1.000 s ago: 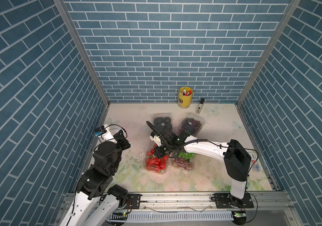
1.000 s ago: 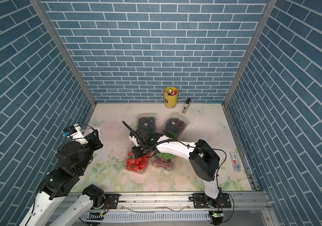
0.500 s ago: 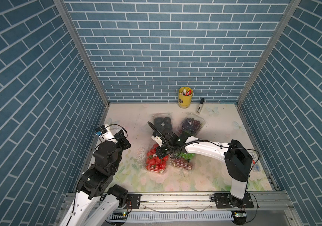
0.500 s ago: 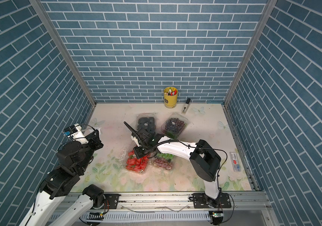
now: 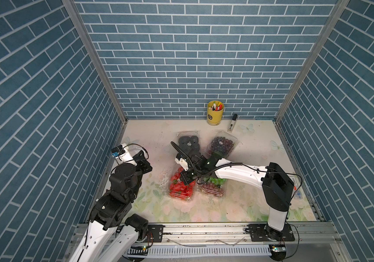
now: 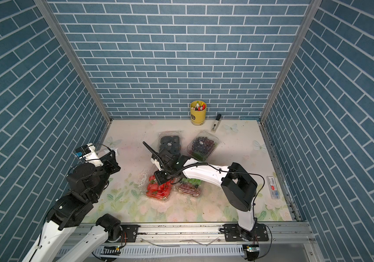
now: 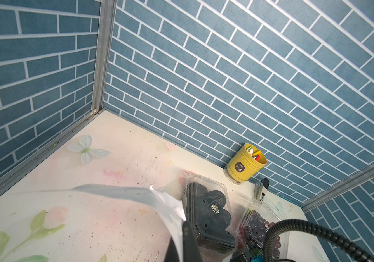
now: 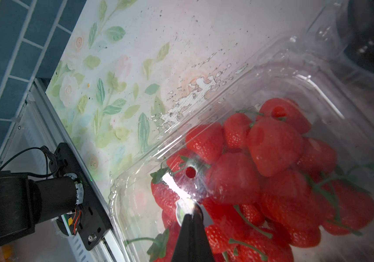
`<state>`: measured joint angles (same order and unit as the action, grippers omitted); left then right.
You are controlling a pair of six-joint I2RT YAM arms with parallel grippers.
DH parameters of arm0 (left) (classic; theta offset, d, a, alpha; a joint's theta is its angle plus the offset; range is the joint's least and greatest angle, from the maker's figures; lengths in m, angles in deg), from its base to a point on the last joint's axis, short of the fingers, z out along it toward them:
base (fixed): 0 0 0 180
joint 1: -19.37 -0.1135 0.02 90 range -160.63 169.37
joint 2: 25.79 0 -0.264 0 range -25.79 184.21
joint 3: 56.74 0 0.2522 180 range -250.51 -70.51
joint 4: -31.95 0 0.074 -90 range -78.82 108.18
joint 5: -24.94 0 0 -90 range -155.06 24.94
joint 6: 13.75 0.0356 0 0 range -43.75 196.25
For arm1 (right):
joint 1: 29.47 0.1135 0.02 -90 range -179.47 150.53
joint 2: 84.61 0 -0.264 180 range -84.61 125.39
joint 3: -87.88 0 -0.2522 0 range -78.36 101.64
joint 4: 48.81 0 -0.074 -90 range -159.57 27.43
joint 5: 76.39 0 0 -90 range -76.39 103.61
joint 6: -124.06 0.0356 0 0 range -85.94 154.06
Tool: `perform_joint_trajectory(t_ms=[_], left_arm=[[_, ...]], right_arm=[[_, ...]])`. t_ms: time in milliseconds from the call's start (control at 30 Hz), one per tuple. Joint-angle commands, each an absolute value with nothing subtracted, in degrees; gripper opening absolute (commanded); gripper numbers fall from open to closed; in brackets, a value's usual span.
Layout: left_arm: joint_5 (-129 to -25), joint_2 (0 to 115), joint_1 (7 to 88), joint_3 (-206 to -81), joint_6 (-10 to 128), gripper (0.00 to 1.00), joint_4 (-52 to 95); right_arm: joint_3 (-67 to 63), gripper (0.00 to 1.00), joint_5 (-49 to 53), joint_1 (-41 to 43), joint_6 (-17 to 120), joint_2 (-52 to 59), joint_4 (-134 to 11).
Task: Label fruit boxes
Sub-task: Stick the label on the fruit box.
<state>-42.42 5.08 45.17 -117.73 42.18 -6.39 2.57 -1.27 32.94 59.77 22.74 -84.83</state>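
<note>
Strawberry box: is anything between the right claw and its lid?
Nothing visible. In the right wrist view the right claw, shut on nothing, hangs directly over the clear lid of the strawberry box, with nothing between tip and plastic.

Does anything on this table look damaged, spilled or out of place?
Yes. The table print has flaked off in white patches beside the strawberry box. A marker lies loose beside the yellow cup, not in it. Nothing looks spilled.
</note>
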Motion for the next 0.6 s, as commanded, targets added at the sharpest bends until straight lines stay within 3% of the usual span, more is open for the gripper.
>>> perform_joint_trajectory(t_ms=[0,300,567], left_arm=[[-43.0,5.3,45.3,-116.9,42.0,0.00,-5.8],[-43.6,5.8,45.2,-116.9,42.1,0.00,-5.8],[-46.8,13.2,45.2,-118.0,43.3,0.00,-4.9]], right_arm=[[3.8,0.00,-3.2,33.4,60.7,23.9,-84.9],[5.0,0.00,-5.0,33.6,61.0,26.5,-84.3],[-1.0,0.00,3.9,33.0,60.5,15.4,-80.7]])
